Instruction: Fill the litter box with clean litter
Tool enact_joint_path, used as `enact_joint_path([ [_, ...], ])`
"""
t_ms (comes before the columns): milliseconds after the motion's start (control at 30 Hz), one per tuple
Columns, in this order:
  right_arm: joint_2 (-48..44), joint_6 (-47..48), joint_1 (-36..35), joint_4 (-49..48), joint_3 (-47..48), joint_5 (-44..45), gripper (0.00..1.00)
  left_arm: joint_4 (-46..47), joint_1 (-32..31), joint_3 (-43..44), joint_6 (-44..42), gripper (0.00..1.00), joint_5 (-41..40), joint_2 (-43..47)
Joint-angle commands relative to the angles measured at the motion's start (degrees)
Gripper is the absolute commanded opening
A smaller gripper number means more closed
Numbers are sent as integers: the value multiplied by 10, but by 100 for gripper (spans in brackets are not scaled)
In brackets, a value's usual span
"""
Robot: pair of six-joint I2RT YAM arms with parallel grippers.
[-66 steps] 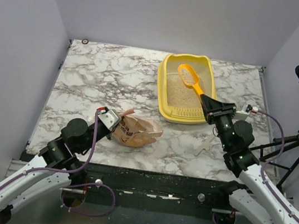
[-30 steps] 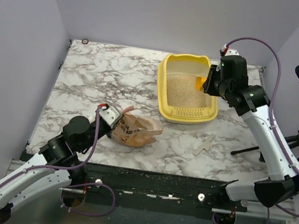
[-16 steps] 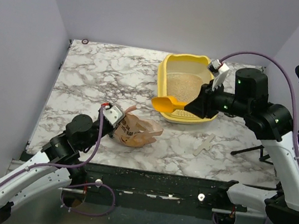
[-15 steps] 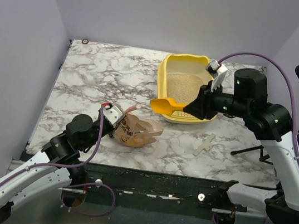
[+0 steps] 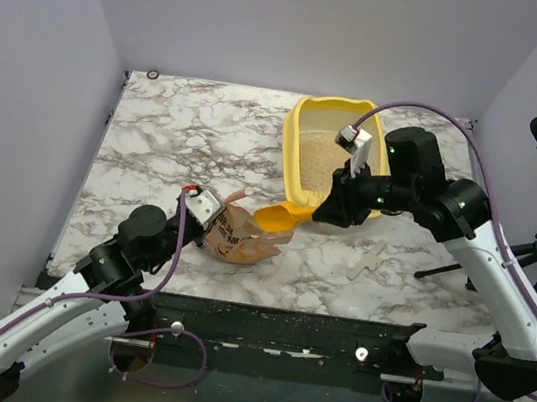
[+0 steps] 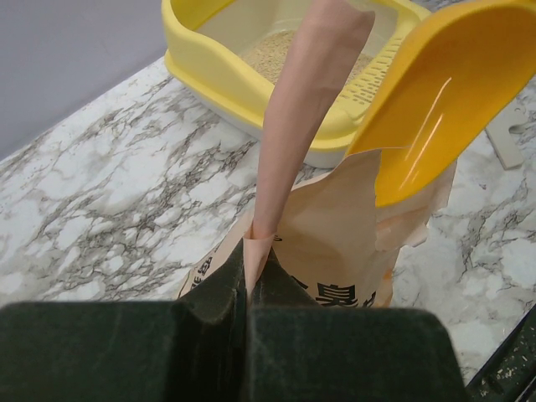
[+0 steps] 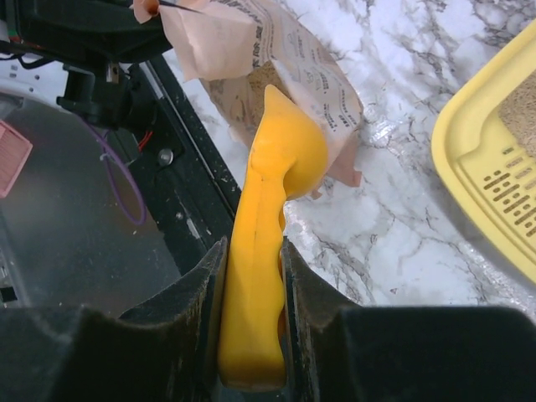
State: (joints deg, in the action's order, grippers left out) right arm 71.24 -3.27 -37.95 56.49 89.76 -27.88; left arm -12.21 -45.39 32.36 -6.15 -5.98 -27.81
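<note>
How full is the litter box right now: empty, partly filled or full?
Partly filled: clean litter covers the floor of the litter box, and its tall yellow walls stand bare above it.

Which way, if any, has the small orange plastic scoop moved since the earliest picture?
Yes. The orange plastic scoop left the large yellow plastic litter box, going left and nearer, to the pinkish-tan plastic bag.
</note>
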Motion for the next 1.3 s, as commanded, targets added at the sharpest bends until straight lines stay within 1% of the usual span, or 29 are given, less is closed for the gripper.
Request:
enact_joint_path([
  [0,13,13,-19,-15,-13,-29,1,23,-3,16,2,0,22,3],
  [200,38,13,-42,-23,-22,-28,0,23,-2,17,2,0,20,7],
  [400,95,2,-84,-31,-7,-16,0,23,-3,17,3,0,21,10],
  [533,137,-56,-98,-63,-12,21,1,21,-3,17,3,0,18,16],
  [667,149,-138,-99,-103,-37,84,1,22,-3,18,4,0,18,24],
  [767,159,-175,-99,-95,-40,118,0,21,-3,20,4,0,18,29],
  [933,193,-189,-99,-24,-22,113,0,14,-2,25,10,0,3,33],
  [1033,205,-207,-99,-12,-30,106,0,13,-3,25,11,0,-12,36],
  [1167,212,-254,-98,-56,-76,92,0,10,-3,25,12,0,-19,37],
  [1267,217,-298,-99,-135,-140,49,0,12,-4,24,14,0,-17,41],
])
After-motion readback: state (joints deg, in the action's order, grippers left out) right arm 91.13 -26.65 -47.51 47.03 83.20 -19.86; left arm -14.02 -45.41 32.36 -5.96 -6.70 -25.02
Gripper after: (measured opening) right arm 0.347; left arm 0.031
